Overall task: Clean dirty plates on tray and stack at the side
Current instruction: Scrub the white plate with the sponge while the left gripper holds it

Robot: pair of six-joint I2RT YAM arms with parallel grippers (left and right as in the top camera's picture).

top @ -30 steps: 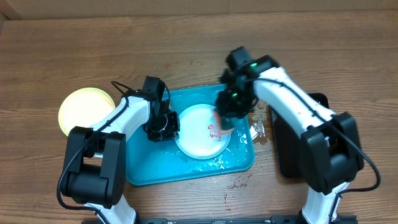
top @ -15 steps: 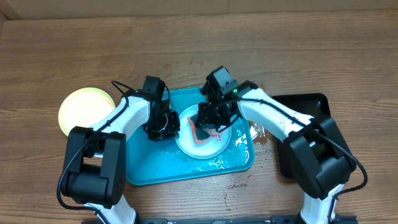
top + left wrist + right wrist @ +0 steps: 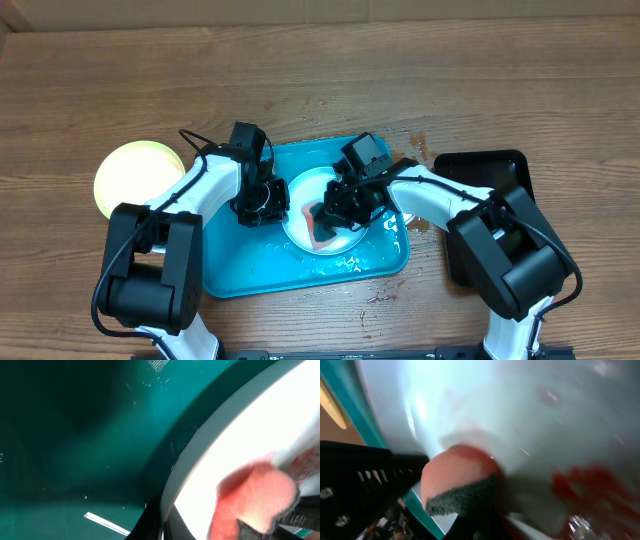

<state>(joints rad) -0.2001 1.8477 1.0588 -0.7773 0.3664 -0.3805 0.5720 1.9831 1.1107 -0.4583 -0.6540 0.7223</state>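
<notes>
A white plate (image 3: 306, 193) lies on the turquoise tray (image 3: 240, 270). My left gripper (image 3: 268, 205) is shut on the plate's left rim (image 3: 200, 445); its fingers (image 3: 162, 527) pinch the edge. My right gripper (image 3: 335, 215) is shut on a pink sponge (image 3: 318, 236) with a dark scrub side and presses it on the plate near the left rim. The sponge also shows in the left wrist view (image 3: 255, 495) and the right wrist view (image 3: 460, 480). Red sauce smears (image 3: 590, 485) lie on the plate (image 3: 495, 405). A pale yellow plate (image 3: 135, 175) sits on the table to the left of the tray.
A black tray (image 3: 500, 170) lies at the right, partly under my right arm. Water drops and sauce specks lie on the turquoise tray's front right part (image 3: 385, 250) and on the table beside it. The table is bare wood at the back.
My right gripper has swept the sponge from the plate's right side across to its left part, and its arm has lowered over the tray. My left gripper has not moved.
</notes>
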